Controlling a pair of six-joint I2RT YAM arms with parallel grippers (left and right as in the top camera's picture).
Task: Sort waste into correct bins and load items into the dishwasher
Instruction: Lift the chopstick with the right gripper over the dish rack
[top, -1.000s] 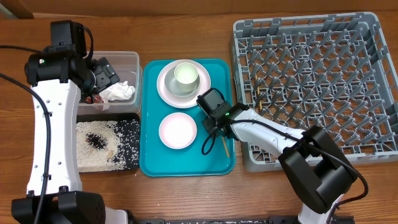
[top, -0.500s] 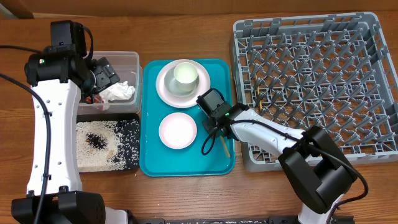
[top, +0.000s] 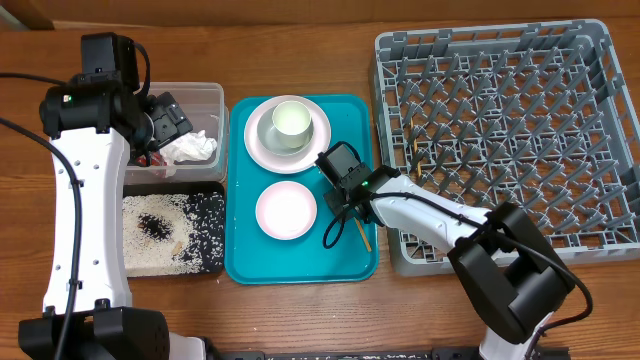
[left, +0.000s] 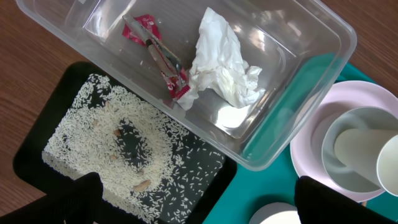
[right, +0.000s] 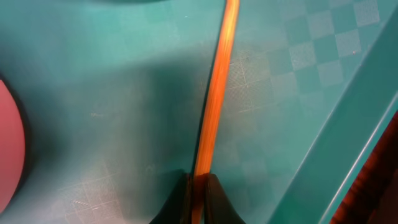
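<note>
My right gripper is shut on a thin wooden chopstick that lies on the teal tray. A pale pink plate carries a small bowl with a white cup in it. A second small bowl sits in front of it. My left gripper is open and empty above the clear tub, which holds the white napkin and red wrapper. Rice grains lie in the black tray.
The teal serving tray sits mid-table. The grey dish rack stands at the right, with a thin wooden stick among its left pegs. A pink rim shows at the left of the right wrist view.
The plate with bowl and cup has shifted slightly to the left on the teal tray. Both arms look unmoved.
</note>
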